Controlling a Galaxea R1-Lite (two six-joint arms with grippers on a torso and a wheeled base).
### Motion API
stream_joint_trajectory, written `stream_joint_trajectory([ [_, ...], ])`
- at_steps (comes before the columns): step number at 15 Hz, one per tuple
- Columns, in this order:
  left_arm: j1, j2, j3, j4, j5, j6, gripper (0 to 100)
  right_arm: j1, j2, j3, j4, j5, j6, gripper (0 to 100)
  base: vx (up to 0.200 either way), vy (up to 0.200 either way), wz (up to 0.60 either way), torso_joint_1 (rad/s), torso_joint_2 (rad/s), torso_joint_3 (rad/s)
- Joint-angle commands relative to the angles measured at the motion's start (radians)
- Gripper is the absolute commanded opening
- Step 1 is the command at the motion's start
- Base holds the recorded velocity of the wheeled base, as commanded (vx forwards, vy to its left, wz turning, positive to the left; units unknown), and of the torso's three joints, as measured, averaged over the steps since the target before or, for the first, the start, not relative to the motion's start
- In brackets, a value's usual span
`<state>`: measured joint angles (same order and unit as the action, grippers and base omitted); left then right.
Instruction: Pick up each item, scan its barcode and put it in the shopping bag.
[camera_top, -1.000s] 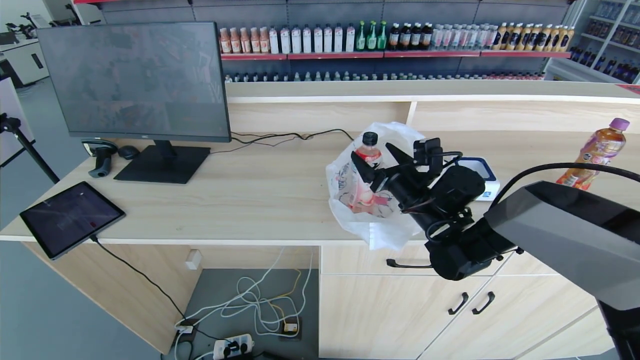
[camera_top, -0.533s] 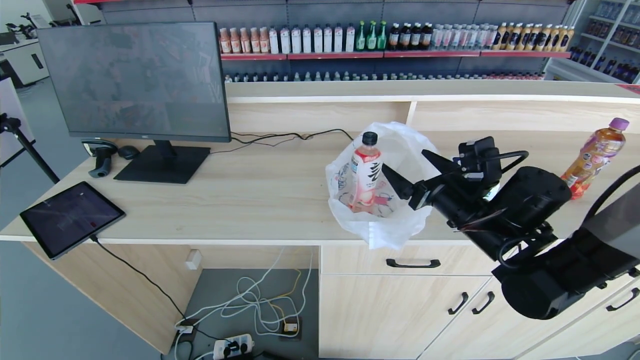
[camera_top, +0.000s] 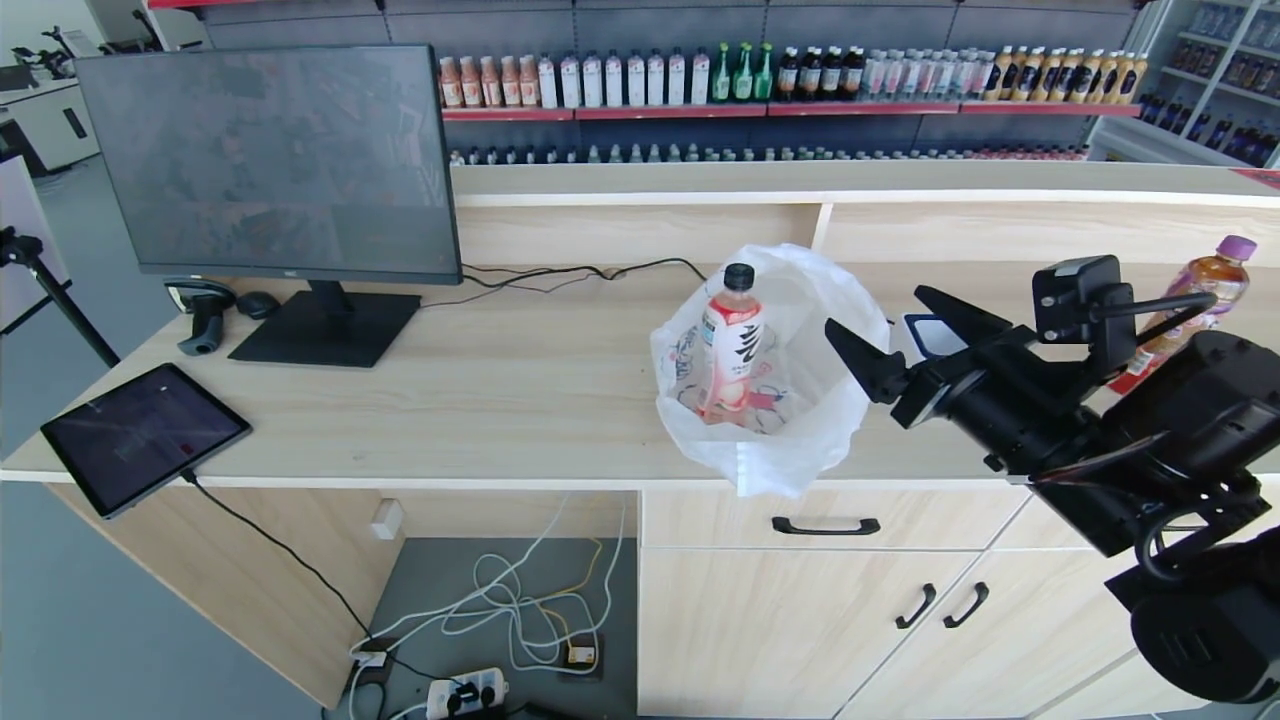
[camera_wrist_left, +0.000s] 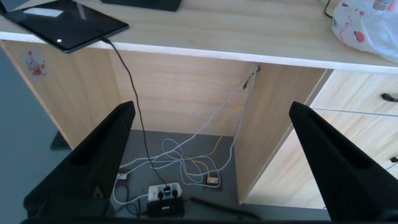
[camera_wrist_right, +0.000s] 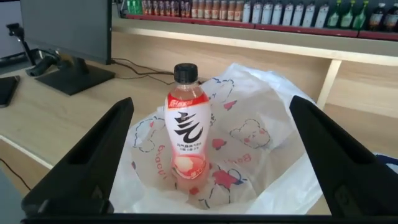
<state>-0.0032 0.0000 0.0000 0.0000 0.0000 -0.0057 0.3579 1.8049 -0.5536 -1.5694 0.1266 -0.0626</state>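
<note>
A white plastic shopping bag (camera_top: 790, 440) stands open near the counter's front edge. Inside it a pink-labelled bottle (camera_top: 735, 340) with a black cap stands upright, seen closer as the bottle (camera_wrist_right: 186, 140) in the bag (camera_wrist_right: 255, 143). My right gripper (camera_top: 885, 320) hovers just right of the bag, open and holding nothing; its fingers (camera_wrist_right: 93, 162) spread wide and point at the bag. An orange tea bottle (camera_top: 1205, 280) with a purple cap stands at the counter's far right. My left gripper (camera_wrist_left: 211, 162) is open, low in front of the counter, facing the floor cables.
A monitor (camera_top: 270, 160) and a handheld scanner (camera_top: 205, 320) sit at the back left, a tablet (camera_top: 140, 435) at the front left corner. A blue-and-white box (camera_top: 925, 335) lies behind my right gripper. Drawer handles (camera_top: 825, 525) line the cabinet front.
My right arm has drawn back to the right, out of the bag. The pink-labelled bottle stays standing in the bag.
</note>
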Motion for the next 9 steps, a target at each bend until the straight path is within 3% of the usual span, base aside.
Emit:
stream_joint_trajectory([
  [1,0.000,0.000,0.000,0.000,0.000,-0.003,100,-0.008,-0.007,0.001,-0.001,0.001,0.000,100,0.000,-0.200,0.00,0.002,0.00,0.002],
  [9,0.000,0.000,0.000,0.000,0.000,-0.002,100,-0.034,0.005,-0.009,-0.001,0.001,0.001,100,0.000,-0.200,0.00,0.002,0.00,0.004],
])
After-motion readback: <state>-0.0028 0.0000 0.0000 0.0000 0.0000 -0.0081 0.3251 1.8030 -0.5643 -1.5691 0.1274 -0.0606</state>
